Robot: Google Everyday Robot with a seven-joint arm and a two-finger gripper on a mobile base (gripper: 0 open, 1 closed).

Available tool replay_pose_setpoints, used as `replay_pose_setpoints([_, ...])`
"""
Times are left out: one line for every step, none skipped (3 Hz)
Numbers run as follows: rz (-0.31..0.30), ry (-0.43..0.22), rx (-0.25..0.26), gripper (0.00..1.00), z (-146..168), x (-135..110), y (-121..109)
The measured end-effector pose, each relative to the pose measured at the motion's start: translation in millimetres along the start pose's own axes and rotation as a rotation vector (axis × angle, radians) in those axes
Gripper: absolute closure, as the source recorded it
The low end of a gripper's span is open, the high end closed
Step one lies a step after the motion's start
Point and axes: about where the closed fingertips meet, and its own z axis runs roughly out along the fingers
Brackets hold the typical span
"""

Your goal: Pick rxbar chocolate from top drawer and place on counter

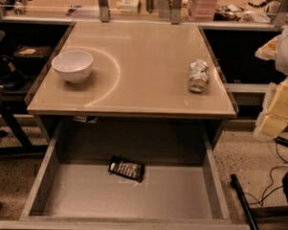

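The rxbar chocolate is a flat black wrapper with white lettering. It lies on the grey floor of the top drawer, near the back and left of the middle. The drawer is pulled fully out below the counter, a glossy tan tabletop with a pale arc mark. My gripper shows as pale yellowish parts at the right edge of the camera view. It is beyond the counter's right side, far from the bar and holding nothing that I can see.
A white bowl stands on the counter's left side. A crushed silver can lies near the counter's right edge. Cables and a dark pole lie on the floor right of the drawer. Cluttered shelves run along the back.
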Motion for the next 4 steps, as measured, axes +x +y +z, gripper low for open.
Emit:
replay_pose_setpoints([0.000, 0.000, 0.000, 0.00, 0.0, 0.0, 0.0])
replay_pose_setpoints([-0.010, 0.004, 0.008, 0.00, 10.3, -7.8, 7.1])
replay_pose_setpoints([-0.030, -0.005, 0.000, 0.00, 34.5, -28.2, 16.7])
replay_pose_setpoints([-0.034, -0.022, -0.058, 0.00, 80.6, -52.2, 36.6])
